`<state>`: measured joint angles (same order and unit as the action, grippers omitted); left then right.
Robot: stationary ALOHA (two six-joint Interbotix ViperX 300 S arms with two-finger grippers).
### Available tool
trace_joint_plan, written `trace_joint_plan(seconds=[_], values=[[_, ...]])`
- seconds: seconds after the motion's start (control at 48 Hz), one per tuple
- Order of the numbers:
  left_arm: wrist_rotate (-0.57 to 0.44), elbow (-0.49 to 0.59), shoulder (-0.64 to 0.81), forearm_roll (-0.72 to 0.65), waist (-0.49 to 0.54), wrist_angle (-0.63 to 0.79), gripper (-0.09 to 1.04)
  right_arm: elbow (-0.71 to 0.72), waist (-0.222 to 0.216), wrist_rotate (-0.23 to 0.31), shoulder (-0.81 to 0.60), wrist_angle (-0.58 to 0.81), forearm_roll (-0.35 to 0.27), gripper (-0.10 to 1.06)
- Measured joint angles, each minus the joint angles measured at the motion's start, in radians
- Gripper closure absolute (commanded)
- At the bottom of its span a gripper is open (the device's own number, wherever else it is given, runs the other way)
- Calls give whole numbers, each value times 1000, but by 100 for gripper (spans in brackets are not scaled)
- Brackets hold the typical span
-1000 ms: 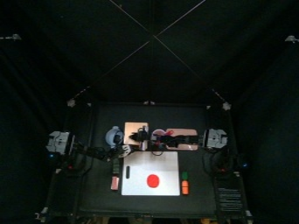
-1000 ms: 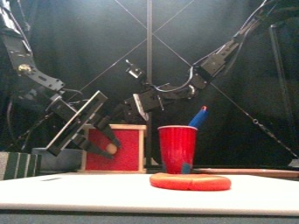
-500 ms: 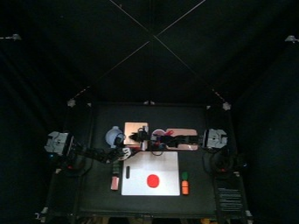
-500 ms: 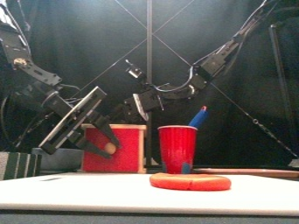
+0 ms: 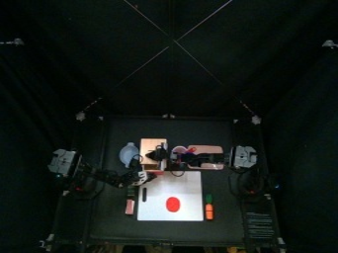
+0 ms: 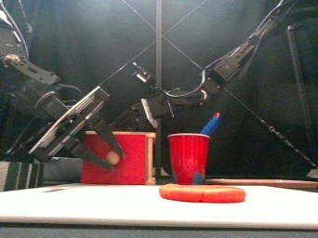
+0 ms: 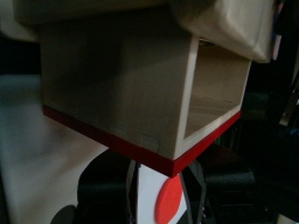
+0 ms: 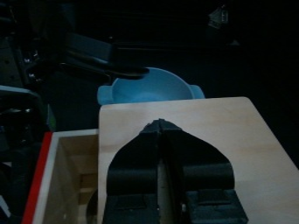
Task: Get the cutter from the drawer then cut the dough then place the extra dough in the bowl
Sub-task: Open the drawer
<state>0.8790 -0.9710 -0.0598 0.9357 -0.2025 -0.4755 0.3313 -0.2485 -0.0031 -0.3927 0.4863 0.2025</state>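
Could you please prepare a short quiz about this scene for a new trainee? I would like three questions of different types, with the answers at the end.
1. True or false: the dough on the white cutting board is already cut into a ring.
2. Choose one. The jaws of the right gripper, over the top of the wooden box, are: A shut, B wide open, C half open.
3. Fill in the gap: the blue toy knife stands in the red ____.

Key: 1 false, it is a whole disc. 2 A. 3 cup.
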Motion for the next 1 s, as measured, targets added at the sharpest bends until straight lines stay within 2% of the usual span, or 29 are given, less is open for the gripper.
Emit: trace_joint_plan(seconds=[1.0], values=[[-2,20,23,8,-71,44,39,-15,-6,0,-5,-28,-2,94]])
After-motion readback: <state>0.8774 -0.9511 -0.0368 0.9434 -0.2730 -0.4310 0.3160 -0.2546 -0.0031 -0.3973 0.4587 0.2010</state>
